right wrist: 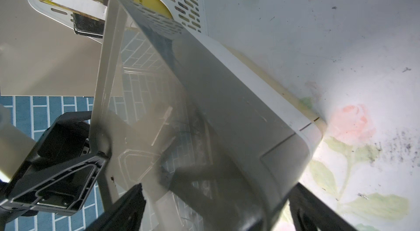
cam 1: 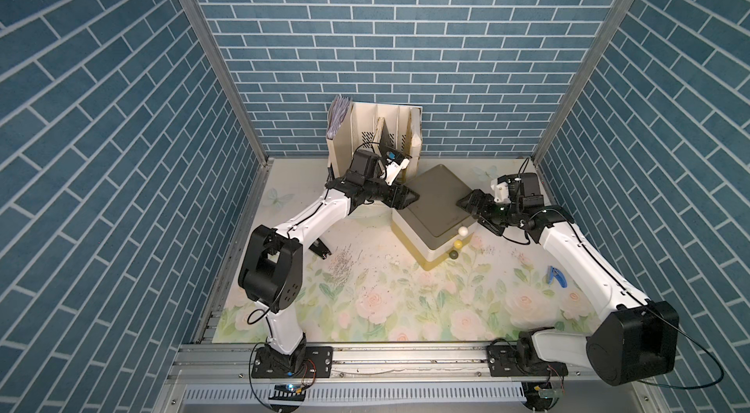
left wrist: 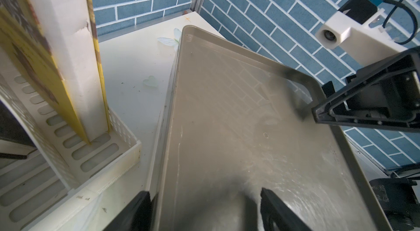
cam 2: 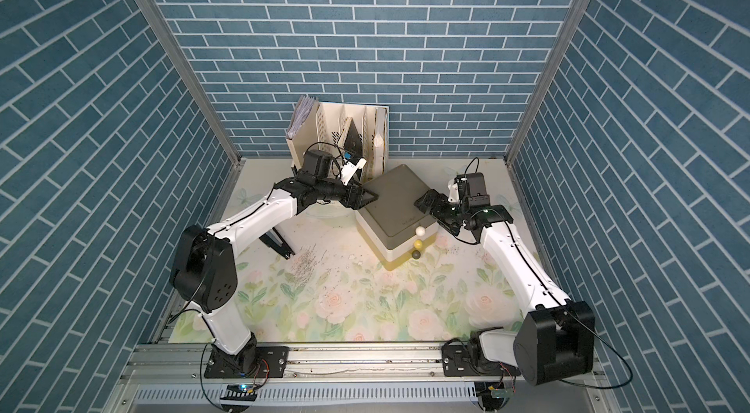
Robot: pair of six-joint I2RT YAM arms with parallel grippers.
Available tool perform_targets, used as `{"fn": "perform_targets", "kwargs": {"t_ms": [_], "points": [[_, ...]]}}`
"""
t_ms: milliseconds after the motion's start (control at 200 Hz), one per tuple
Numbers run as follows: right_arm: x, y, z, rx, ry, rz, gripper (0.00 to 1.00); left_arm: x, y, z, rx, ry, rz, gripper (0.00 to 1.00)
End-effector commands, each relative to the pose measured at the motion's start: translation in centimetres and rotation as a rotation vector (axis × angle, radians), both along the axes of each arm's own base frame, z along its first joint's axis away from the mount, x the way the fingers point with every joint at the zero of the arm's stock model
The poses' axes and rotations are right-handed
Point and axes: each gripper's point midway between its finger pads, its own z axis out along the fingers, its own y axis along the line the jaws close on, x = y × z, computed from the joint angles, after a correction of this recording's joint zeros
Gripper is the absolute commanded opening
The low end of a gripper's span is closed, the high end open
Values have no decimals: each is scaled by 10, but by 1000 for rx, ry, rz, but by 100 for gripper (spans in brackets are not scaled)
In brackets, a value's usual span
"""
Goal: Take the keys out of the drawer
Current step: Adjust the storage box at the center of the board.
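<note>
The keys are hidden. The drawer unit (cam 1: 436,208) (cam 2: 395,208) is a small cream cabinet with a grey-brown top, standing corner-on at the back middle of the table. Its three drawers look closed, with a white knob (cam 1: 463,231), a yellow knob (cam 1: 457,244) and a dark knob (cam 1: 452,255) stacked at the front right. My left gripper (cam 1: 410,198) (left wrist: 204,193) is open, its jaws straddling the unit's left top corner. My right gripper (cam 1: 462,202) (right wrist: 217,186) is open too, straddling the right top corner, one finger over the top (right wrist: 159,116) and one beside the side wall.
A cream file organiser (cam 1: 373,131) with books stands against the back wall just behind the left gripper. On the floral mat lie a black tool (cam 1: 320,248), scattered dark scuff marks (cam 1: 341,265) and a blue claw-shaped tool (cam 1: 554,275) by the right arm.
</note>
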Motion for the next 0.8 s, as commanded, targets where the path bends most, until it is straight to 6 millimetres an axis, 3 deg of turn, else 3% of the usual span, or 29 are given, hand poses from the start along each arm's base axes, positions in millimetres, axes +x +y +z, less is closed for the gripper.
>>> {"fn": "perform_targets", "kwargs": {"t_ms": [0, 545, 790], "points": [[28, 15, 43, 27, -222, 82, 100, -53, -17, -6, -22, 125, -138, 80], [38, 31, 51, 87, -257, 145, 100, -65, -6, -15, 17, 129, -119, 82], [38, 30, 54, 75, -262, 142, 100, -51, 4, -15, 59, 99, -46, 86]]}}
